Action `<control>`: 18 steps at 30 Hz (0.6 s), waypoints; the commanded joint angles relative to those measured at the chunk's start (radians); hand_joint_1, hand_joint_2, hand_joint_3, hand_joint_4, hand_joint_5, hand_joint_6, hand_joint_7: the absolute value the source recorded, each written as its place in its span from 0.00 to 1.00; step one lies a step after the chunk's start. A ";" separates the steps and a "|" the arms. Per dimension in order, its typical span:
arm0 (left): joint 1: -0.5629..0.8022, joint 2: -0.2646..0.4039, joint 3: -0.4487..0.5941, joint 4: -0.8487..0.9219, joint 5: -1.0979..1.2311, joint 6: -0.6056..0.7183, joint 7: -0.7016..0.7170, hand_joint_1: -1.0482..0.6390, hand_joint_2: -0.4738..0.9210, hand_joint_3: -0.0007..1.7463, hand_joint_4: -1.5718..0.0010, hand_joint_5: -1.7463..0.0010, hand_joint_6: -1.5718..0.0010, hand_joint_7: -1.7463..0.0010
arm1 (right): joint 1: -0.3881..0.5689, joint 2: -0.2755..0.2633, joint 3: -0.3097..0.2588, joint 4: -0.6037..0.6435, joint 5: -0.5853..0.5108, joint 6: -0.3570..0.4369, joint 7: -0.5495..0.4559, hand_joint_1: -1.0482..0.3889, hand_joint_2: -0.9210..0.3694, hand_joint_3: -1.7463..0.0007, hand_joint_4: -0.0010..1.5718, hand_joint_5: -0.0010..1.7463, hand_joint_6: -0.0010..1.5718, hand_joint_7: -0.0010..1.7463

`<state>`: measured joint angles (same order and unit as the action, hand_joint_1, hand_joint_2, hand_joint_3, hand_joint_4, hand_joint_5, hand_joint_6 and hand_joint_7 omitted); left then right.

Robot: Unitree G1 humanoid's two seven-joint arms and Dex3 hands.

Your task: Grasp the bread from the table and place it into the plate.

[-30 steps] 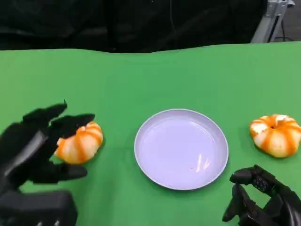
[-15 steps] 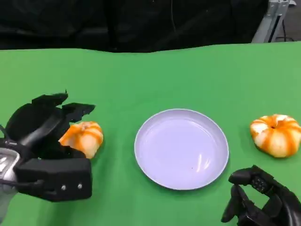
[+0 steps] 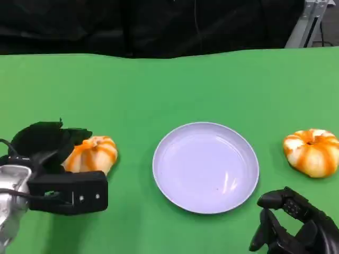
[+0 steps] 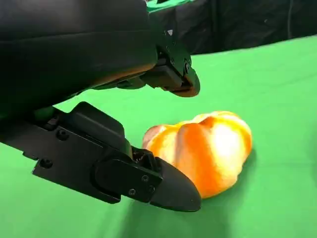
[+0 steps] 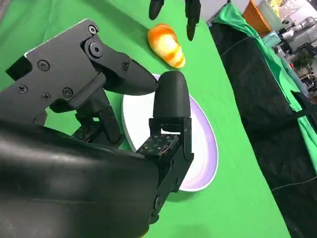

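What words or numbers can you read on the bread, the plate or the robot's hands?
None: no words, numbers or signs can be read.
The two breads, one by the left hand at and one at, show orange and white stripes.
The plate is plain.
The right hand shows plain black parts and screws.

On the table (image 3: 159, 84), a plate (image 3: 205, 167) lies between two breads (image 3: 93, 154) (image 3: 311, 152).

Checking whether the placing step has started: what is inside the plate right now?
Nothing lies in the plate; only its bare lavender surface with a light reflection shows. In the right wrist view, the right hand covers part of the plate.
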<state>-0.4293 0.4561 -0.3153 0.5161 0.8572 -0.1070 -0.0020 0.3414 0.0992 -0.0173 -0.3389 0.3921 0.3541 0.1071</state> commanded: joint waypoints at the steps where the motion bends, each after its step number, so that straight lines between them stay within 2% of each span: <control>1: -0.030 0.006 -0.022 0.045 -0.011 0.012 0.024 0.03 1.00 0.10 0.85 1.00 0.72 1.00 | 0.003 -0.005 -0.001 -0.006 0.000 -0.007 -0.002 0.60 0.30 0.39 0.59 0.90 0.54 0.78; 7: -0.085 -0.039 -0.055 0.160 -0.025 0.024 0.046 0.03 1.00 0.09 0.84 0.99 0.72 1.00 | 0.005 -0.004 0.003 -0.010 -0.001 -0.004 -0.005 0.61 0.29 0.38 0.59 0.91 0.53 0.79; 18: -0.112 -0.065 -0.104 0.210 -0.053 0.015 0.064 0.03 1.00 0.10 0.84 1.00 0.73 1.00 | 0.012 -0.001 0.010 -0.024 0.000 0.004 -0.018 0.60 0.31 0.37 0.59 0.90 0.53 0.79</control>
<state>-0.5265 0.3883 -0.4109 0.7150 0.8135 -0.0988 0.0526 0.3471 0.1007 -0.0025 -0.3446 0.3921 0.3542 0.1029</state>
